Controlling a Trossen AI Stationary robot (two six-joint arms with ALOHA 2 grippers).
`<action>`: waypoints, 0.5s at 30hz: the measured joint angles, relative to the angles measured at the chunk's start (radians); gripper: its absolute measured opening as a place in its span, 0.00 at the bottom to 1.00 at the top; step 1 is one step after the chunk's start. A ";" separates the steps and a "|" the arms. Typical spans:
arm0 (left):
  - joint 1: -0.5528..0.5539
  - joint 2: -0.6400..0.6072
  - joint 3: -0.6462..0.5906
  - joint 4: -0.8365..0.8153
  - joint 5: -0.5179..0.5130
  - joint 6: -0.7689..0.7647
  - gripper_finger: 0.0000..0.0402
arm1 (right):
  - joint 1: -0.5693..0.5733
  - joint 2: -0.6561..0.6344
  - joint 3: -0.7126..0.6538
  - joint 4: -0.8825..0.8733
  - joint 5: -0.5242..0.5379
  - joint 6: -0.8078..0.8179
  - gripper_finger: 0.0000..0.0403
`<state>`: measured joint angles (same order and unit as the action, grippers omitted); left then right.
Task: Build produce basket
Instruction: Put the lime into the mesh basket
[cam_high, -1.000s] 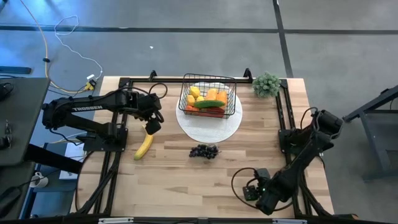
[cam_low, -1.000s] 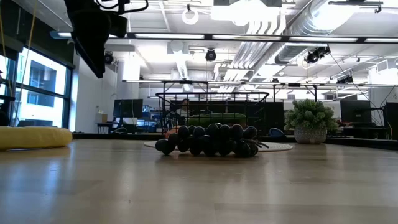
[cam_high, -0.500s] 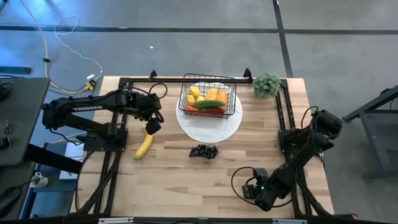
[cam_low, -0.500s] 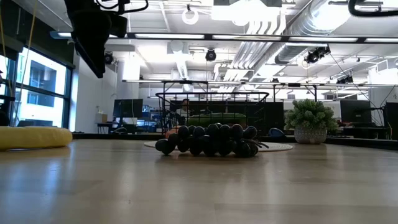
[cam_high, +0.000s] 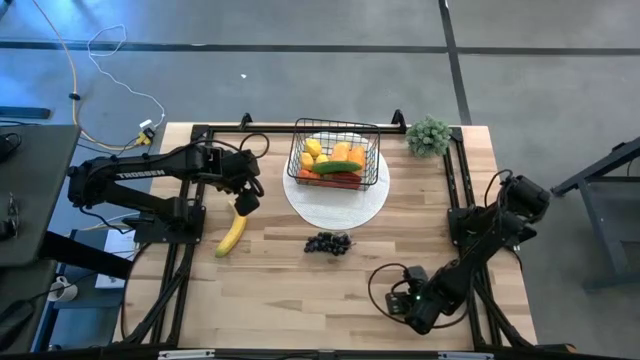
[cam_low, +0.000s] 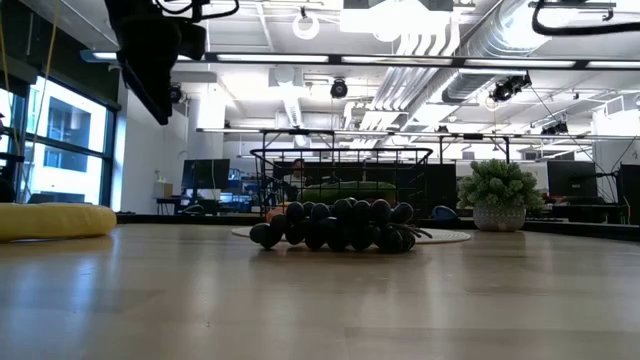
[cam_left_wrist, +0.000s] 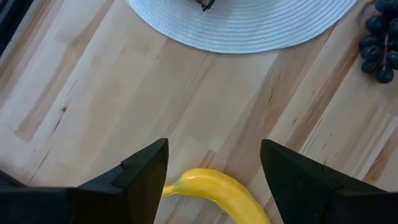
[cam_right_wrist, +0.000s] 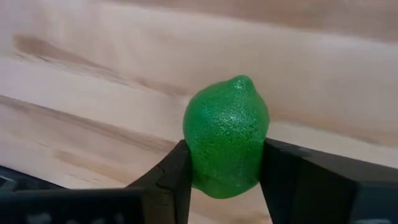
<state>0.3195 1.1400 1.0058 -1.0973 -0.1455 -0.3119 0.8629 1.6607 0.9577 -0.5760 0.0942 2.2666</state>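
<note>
My right pincer (cam_right_wrist: 225, 180) is now closing on a green lime (cam_right_wrist: 226, 135) low at the desk's (cam_high: 300, 290) near edge. My left pincer (cam_left_wrist: 214, 171) is hanging spread over the banana (cam_left_wrist: 217, 191). The basket (cam_high: 336, 152) is sitting on the plate (cam_high: 335, 208), so the lime is nearly ready for carrying there.

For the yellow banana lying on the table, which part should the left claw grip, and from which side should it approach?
Grip the banana across its thick middle, coming straight down from above. It lies flat on the table, long and curved, so the narrow width fits between the fingers while the tapered ends would likely slip. The left claw hangs open above its upper end, so it probably needs to shift along the fruit first.
</note>
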 joint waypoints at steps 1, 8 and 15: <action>0.000 0.000 0.000 0.004 0.000 0.000 0.61 | -0.006 -0.002 0.000 0.006 0.024 -0.004 0.29; 0.000 0.000 0.000 0.045 0.000 0.000 0.61 | -0.093 -0.089 0.000 0.009 0.165 -0.097 0.29; 0.000 0.001 0.000 0.116 -0.028 0.010 0.61 | -0.273 -0.228 0.000 -0.009 0.281 -0.309 0.28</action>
<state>0.3195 1.1408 1.0058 -0.9809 -0.1734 -0.3023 0.5903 1.4326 0.9573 -0.5851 0.3753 1.9572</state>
